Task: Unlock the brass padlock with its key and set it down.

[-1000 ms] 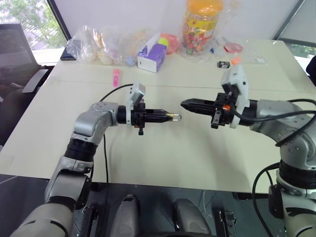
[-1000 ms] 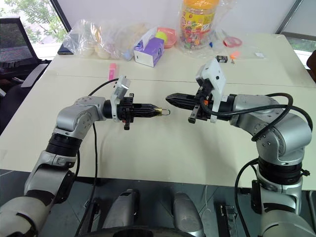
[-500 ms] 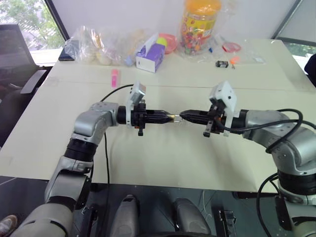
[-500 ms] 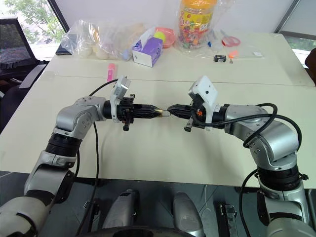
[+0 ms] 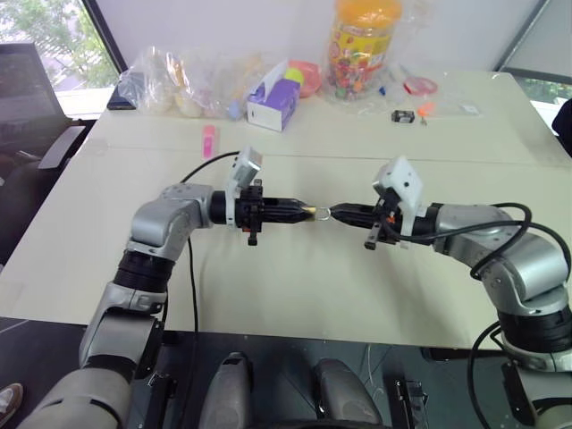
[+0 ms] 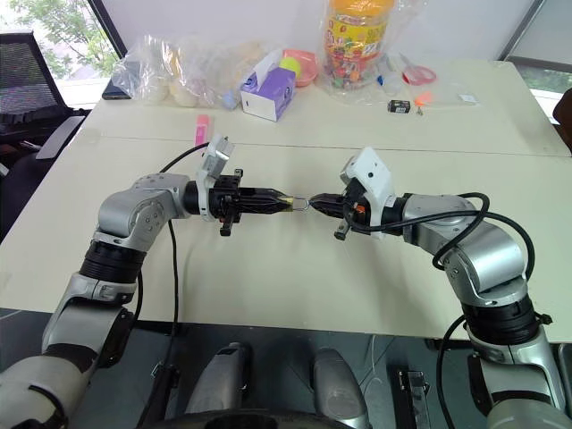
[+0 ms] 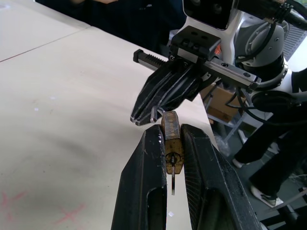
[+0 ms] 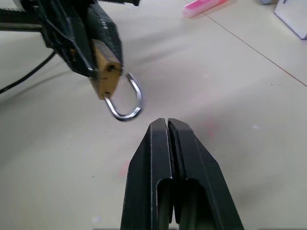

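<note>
My left gripper (image 5: 298, 212) points right above the table's middle, shut on the brass padlock (image 5: 308, 212). The lock's silvery shackle (image 8: 125, 101) sticks out past the fingertips toward the right arm. At the other end of the padlock (image 7: 171, 140), a thin silvery key (image 7: 172, 181) juts out between the left fingers (image 7: 148, 177). My right gripper (image 5: 335, 213) faces the lock, shut with nothing visible between its fingers. Its tip (image 8: 166, 122) hangs just short of the shackle loop, with a small gap showing.
Along the table's far side stand plastic bags (image 5: 174, 82), a purple-and-white box (image 5: 273, 102), a candy jar (image 5: 363, 43) and a small black-and-silver object (image 5: 404, 115). A pink item (image 5: 210, 140) lies behind the left arm. An office chair (image 5: 31, 107) stands at the left.
My right gripper has come down and leftward until its tip faces the padlock's shackle at close range. The left arm and padlock have stayed put.
</note>
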Motion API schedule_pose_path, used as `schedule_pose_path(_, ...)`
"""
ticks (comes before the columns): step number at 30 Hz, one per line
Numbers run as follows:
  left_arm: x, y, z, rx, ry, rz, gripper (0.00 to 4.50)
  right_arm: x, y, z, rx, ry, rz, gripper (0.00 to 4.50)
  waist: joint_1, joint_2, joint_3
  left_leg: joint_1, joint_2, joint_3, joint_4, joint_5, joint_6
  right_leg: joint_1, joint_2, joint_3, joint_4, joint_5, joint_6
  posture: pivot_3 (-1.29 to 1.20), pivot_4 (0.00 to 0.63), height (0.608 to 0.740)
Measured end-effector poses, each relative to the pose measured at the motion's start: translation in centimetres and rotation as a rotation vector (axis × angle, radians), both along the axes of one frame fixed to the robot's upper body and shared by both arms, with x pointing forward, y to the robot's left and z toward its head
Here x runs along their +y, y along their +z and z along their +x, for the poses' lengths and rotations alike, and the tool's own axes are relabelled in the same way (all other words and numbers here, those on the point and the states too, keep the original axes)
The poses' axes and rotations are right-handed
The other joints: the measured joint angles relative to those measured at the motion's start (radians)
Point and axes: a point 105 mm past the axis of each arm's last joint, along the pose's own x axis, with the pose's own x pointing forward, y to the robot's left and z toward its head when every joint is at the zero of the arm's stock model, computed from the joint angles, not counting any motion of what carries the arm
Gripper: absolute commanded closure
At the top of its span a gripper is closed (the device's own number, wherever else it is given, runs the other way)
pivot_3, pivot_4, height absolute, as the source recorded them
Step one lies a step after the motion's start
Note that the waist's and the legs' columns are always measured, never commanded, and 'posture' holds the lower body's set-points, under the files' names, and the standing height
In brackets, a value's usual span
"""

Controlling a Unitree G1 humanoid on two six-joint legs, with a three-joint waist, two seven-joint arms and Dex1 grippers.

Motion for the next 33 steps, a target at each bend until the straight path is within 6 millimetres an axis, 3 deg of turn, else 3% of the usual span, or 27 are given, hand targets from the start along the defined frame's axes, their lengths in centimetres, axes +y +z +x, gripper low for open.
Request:
schedule_pose_path(6, 0.1, 0.2, -0.2, -0.012, -0.005, 0.006, 4.5, -0.5, 2.0, 0.1, -0.056, -0.012, 0.016, 4.46, 0.0, 0.0, 0.0, 0.0, 0.0, 0.0, 0.0, 0.0, 0.0, 0.0, 0.0, 0.0, 0.0, 0.0, 0.0, 0.0, 0.15, 0.74)
schedule_pose_path(13, 0.1, 0.1, -0.2, -0.012, -0.008, 0.008, 4.5, 1.6, 3.3, -2.6, -0.064, 0.102, 0.037, 4.46, 0.0, 0.0, 0.0, 0.0, 0.0, 0.0, 0.0, 0.0, 0.0, 0.0, 0.0, 0.0, 0.0, 0.0, 0.0, 0.0, 0.15, 0.74)
schedule_pose_path(24, 0.0, 0.1, -0.2, -0.012, -0.009, 0.007, 4.5, 2.6, 2.6, -2.7, -0.048, 0.102, 0.036, 4.46, 0.0, 0.0, 0.0, 0.0, 0.0, 0.0, 0.0, 0.0, 0.0, 0.0, 0.0, 0.0, 0.0, 0.0, 0.0, 0.0, 0.15, 0.74)
schedule_pose_path(33, 0.0, 0.0, -0.1, -0.006, -0.004, 0.013, 4.5, 1.9, 0.9, -2.2, -0.029, 0.084, 0.005, 4.46, 0.0, 0.0, 0.0, 0.0, 0.0, 0.0, 0.0, 0.0, 0.0, 0.0, 0.0, 0.0, -0.001, 0.0, 0.0, 0.0, 0.15, 0.74)
